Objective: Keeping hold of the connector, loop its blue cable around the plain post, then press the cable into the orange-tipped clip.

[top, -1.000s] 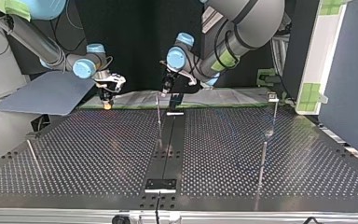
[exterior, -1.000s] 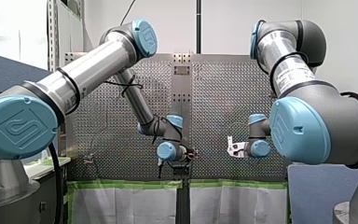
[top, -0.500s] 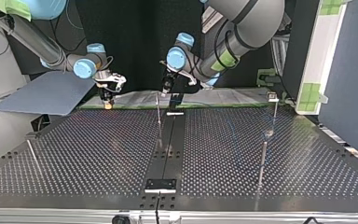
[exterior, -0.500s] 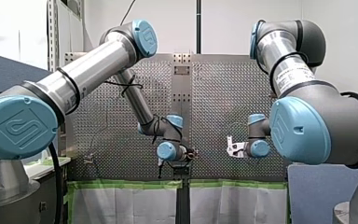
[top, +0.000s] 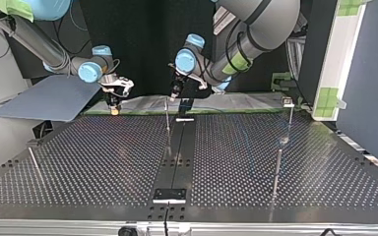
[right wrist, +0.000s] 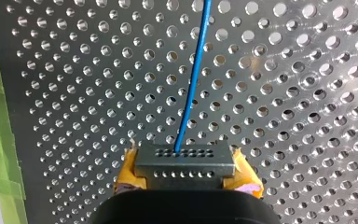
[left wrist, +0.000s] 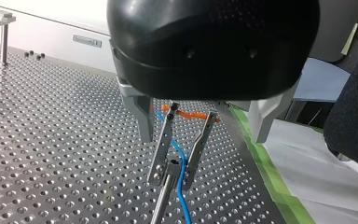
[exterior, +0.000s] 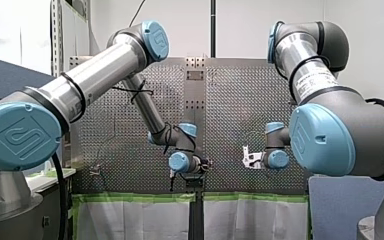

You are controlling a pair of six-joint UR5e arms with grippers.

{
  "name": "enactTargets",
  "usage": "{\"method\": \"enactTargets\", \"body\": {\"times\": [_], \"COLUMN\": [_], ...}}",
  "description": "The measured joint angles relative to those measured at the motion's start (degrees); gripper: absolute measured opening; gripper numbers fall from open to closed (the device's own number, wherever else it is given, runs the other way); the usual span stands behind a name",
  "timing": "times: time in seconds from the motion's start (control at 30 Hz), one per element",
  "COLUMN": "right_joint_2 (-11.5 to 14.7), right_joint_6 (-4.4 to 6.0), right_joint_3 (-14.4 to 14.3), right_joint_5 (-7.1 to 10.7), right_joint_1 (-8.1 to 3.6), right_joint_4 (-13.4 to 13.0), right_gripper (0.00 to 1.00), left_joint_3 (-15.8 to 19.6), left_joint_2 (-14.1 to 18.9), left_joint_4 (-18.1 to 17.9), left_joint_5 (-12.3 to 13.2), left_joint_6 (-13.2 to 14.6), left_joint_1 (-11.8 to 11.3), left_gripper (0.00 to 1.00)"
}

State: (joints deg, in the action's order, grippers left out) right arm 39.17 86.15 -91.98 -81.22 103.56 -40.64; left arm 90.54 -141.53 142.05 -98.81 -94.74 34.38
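Top view, left to right: my right gripper near the table's far edge clamps the connector between yellow pads, long axis across them, cable leaving straight ahead over the table. At centre my left gripper holds wide-open grey fingers at the orange-tipped clip, whose narrow metal prongs sit astride the cable. The cable already lies in the clip; next, back my left gripper away.

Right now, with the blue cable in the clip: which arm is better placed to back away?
Probably left: my left gripper is open at the orange-tipped clip, cable between the clip's prongs. My right gripper holds the connector.
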Motion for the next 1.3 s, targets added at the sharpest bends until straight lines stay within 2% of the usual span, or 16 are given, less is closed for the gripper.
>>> {"method": "enactTargets", "body": {"times": [0.37, 0.5, 0.63, 0.87, 1.13, 1.3], "right_joint_2": [0.0, -0.01, -0.05, -0.07, -0.08, -0.09], "right_joint_6": [0.0, 0.0, 0.0, 0.0, -0.03, 0.0], "right_joint_3": [0.0, 0.0, 0.0, 0.0, 0.0, 0.0], "right_joint_5": [0.0, 0.0, 0.0, 0.0, 0.0, 0.01], "right_joint_1": [0.06, 0.1, 0.11, 0.17, 0.43, 0.65], "right_joint_4": [0.03, 0.03, 0.01, -0.1, 0.1, 0.7], "right_gripper": [0.0, 0.0, 0.0, 0.0, 0.0, 0.0], "left_joint_3": [0.0, 0.88, 3.08, 7.3, 11.8, 14.69], "left_joint_2": [0.01, 0.95, 3.16, 7.38, 11.89, 14.77], "left_joint_4": [0.15, 0.89, -0.37, -3.0, -0.45, -0.27], "left_joint_5": [-0.06, -0.8, -2.89, -7.08, -11.6, -14.3], "left_joint_6": [0.62, 1.82, 3.34, 3.2, -0.46, -2.44], "left_joint_1": [0.18, 0.55, 1.0, 1.18, 0.9, 1.03], "left_gripper": [1.0, 1.0, 1.0, 1.0, 1.0, 1.0]}}
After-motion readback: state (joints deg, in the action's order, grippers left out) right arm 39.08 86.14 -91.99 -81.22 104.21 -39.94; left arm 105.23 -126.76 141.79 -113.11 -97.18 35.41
